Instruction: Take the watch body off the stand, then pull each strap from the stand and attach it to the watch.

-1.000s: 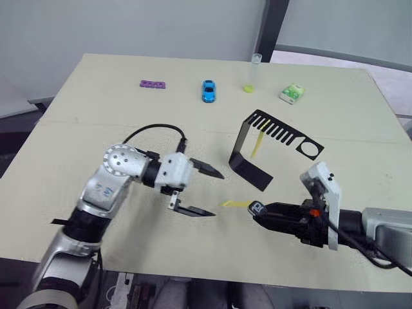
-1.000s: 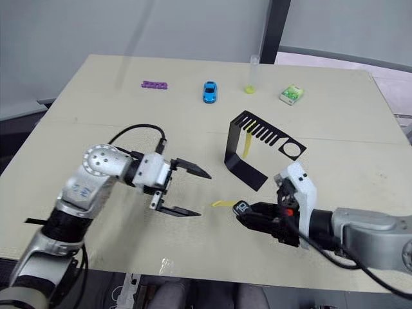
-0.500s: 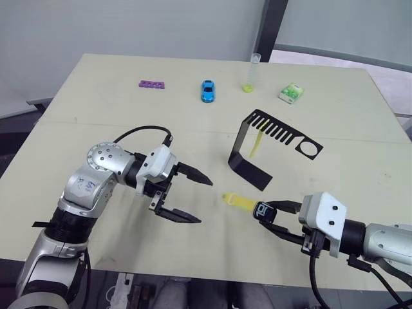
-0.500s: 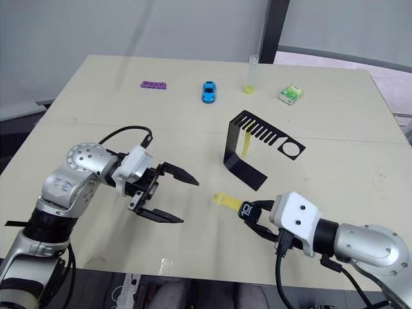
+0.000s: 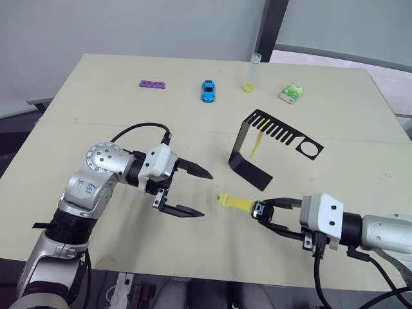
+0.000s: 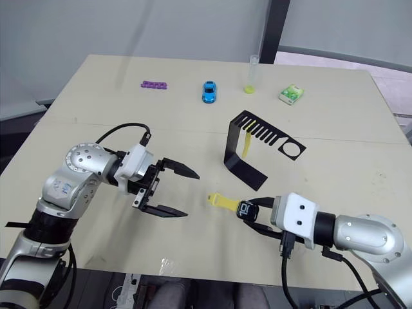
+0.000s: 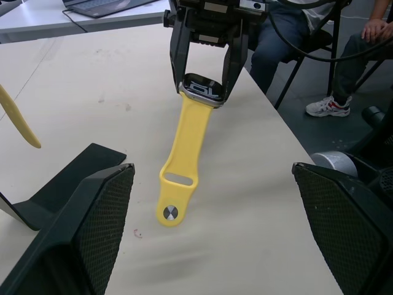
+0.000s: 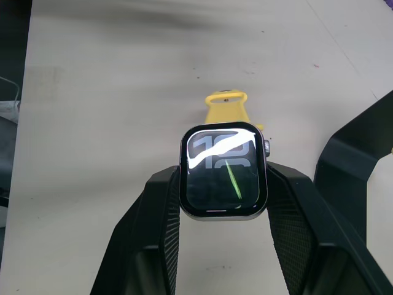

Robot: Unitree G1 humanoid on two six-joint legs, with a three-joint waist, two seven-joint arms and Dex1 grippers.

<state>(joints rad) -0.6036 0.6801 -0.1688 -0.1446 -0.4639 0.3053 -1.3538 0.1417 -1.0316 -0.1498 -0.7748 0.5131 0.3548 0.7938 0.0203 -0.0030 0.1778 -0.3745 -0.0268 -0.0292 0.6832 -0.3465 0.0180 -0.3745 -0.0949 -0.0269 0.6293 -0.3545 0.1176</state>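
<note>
My right gripper (image 5: 265, 212) is shut on the watch body (image 8: 223, 170), a black case with a lit dial (image 5: 257, 208), low over the table in front of the stand. One yellow strap (image 5: 235, 202) is joined to the watch and lies flat toward my left gripper (image 7: 182, 183). The black stand (image 5: 267, 152) sits behind, with the other yellow strap (image 5: 256, 145) hanging from its slotted arm. My left gripper (image 5: 196, 193) is open, to the left of the strap's free end, holding nothing.
Along the far table edge lie a purple piece (image 5: 152, 84), a blue toy car (image 5: 208, 91), a clear tube with a yellow bottom (image 5: 252, 72) and a green-white box (image 5: 291, 94). The left wrist view shows people's legs and a chair (image 7: 319, 55) beyond the table.
My right gripper has held the watch so its strap still trails toward the left gripper, and shifted slightly left. My left gripper drew back slightly, staying open.
</note>
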